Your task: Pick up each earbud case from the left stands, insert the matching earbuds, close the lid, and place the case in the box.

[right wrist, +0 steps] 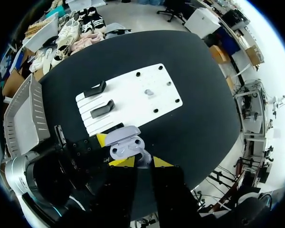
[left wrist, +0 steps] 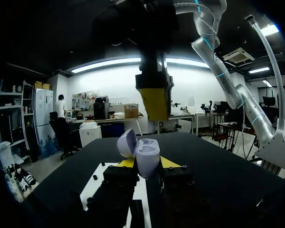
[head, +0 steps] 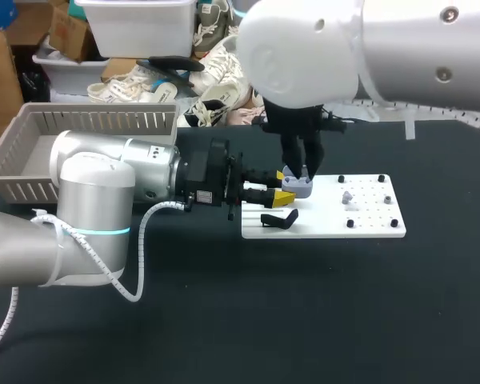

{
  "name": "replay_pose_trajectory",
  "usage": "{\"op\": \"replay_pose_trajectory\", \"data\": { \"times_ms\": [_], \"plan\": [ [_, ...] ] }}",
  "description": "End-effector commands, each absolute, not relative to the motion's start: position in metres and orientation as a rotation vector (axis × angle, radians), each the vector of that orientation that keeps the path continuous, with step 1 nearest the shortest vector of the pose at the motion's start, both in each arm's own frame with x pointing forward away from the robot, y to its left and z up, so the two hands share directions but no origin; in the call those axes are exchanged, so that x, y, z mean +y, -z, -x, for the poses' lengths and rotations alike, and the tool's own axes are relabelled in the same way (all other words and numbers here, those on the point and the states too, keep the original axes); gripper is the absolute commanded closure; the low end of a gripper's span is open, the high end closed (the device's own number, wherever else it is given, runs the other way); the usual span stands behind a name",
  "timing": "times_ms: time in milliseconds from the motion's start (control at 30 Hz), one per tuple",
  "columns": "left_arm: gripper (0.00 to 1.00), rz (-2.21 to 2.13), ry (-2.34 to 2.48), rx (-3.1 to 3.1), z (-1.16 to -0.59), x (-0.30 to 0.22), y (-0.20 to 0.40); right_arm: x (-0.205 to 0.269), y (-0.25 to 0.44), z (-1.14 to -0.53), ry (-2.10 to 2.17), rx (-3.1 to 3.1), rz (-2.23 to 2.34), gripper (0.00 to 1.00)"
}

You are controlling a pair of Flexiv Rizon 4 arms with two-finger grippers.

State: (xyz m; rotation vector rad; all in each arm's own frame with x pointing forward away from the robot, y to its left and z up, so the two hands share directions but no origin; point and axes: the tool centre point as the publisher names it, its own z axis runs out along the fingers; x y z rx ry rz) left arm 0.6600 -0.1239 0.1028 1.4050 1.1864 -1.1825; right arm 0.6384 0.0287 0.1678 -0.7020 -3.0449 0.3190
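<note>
Closest in, extends the left arm (head: 88, 188) across from the left, with the left gripper (left wrist: 148, 164) clamped on both sides of the lavender earbud case (left wrist: 147, 156). Holds that case over the left end of the white board (head: 320, 224), lid (left wrist: 127, 142) swung open and wells facing up, presumably so that nothing blocks an approach from above. Hangs the right gripper (right wrist: 143, 162) straight over the case, fingers drawn narrow on what looks like a small grey earbud (right wrist: 143, 156), nearly touching the open body. Leaves a second earbud (head: 346, 196) on the board among black pegs (head: 350, 224), three black stands (right wrist: 96, 89) beside it, and the grey box (head: 104, 122) at far left, ready for the finished case.
</note>
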Motion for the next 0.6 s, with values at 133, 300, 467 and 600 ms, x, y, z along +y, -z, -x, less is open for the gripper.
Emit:
{"op": "replay_pose_trajectory", "data": {
  "times_ms": [133, 300, 467, 600],
  "plan": [
    [1.00, -1.401, 1.178, 1.188, -0.6588, -0.1241, -0.1024, 0.0282, -0.1703, -0.6385, -0.305, -3.052, 0.718, 1.00],
    [1.00, -1.401, 1.178, 1.188, -0.6588, -0.1241, -0.1024, 0.0282, -0.1703, -0.6385, -0.305, -3.052, 0.718, 1.00],
    [1.00, -1.401, 1.178, 1.188, -0.6588, -0.1241, -0.1024, 0.0282, -0.1703, -0.6385, -0.305, -3.052, 0.718, 1.00],
    [1.00, -1.401, 1.178, 1.188, -0.6588, -0.1241, -0.1024, 0.0289, -0.1711, -0.6389, -0.285, -3.052, 0.723, 1.00]
  ]
}}
